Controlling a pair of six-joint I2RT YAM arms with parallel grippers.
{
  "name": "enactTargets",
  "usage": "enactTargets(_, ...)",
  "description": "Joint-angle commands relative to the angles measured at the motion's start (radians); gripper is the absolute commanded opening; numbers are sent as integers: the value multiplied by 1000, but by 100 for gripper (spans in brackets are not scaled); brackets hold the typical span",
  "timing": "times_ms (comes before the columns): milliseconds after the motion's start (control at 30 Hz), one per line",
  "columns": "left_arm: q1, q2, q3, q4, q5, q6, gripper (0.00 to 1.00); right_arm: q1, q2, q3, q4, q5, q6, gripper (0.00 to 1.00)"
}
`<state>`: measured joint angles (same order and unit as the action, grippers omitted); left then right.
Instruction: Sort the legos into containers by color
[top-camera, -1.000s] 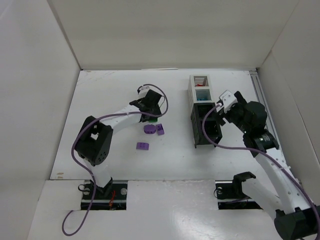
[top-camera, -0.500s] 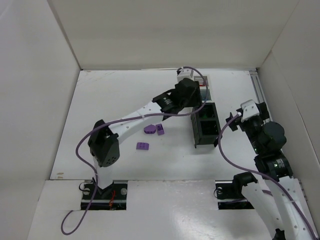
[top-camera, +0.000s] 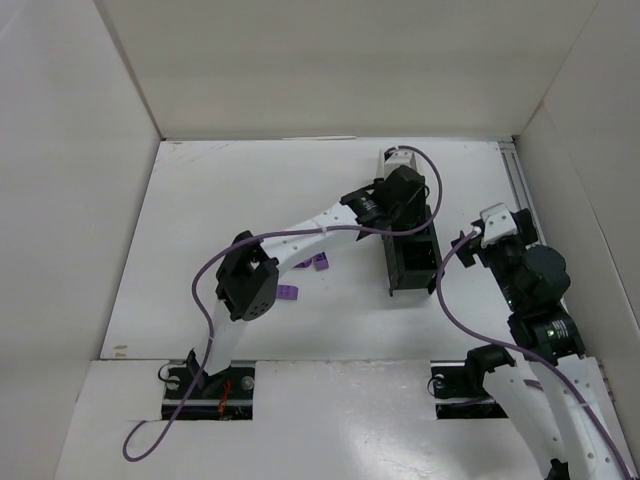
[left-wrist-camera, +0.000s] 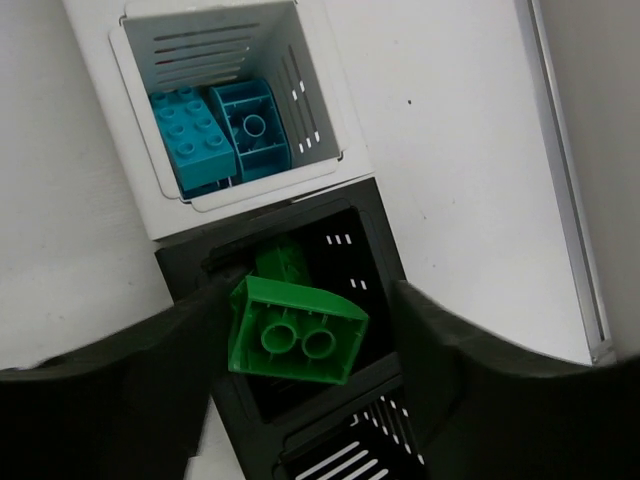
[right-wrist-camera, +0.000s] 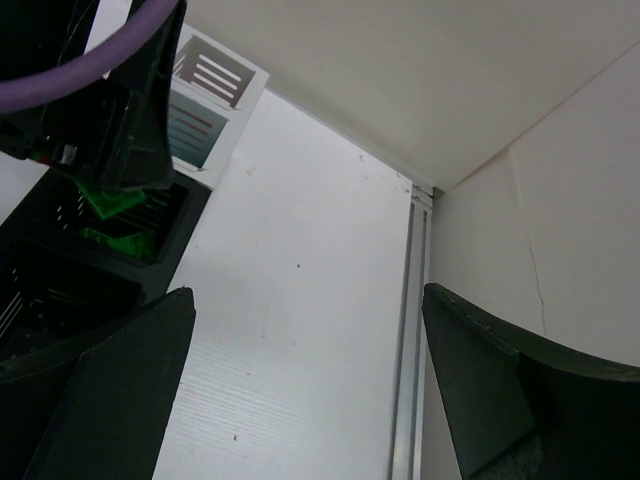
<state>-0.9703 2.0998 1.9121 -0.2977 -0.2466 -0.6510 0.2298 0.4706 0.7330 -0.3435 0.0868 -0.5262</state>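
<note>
My left fingers (left-wrist-camera: 140, 390) flank a tilted green lego (left-wrist-camera: 297, 330) over the black bin (left-wrist-camera: 340, 255), just let go; right fingers (right-wrist-camera: 90, 400), at its 3 o'clock, gape.

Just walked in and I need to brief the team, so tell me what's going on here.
The left end effector has just let go of a green brick over a black bin, where a second green brick lies. The white bin beside it holds two cyan bricks. The right end effector hangs open and empty off to the side. Purple bricks lie loose on the table.
</note>
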Motion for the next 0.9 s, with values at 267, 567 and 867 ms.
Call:
enactTargets(267, -18, -178, -54, 20, -71, -4, 99, -3, -10, -15, 26, -80, -27, 100)
enactTargets(567, -18, -782, -683, -82, -345, -238, 99, 87, 199, -20, 155, -572, -170, 100)
enactTargets(867, -18, -1363, -1218, -310, -338, -662, 99, 568, 607, 66, 225, -243, -48, 97)
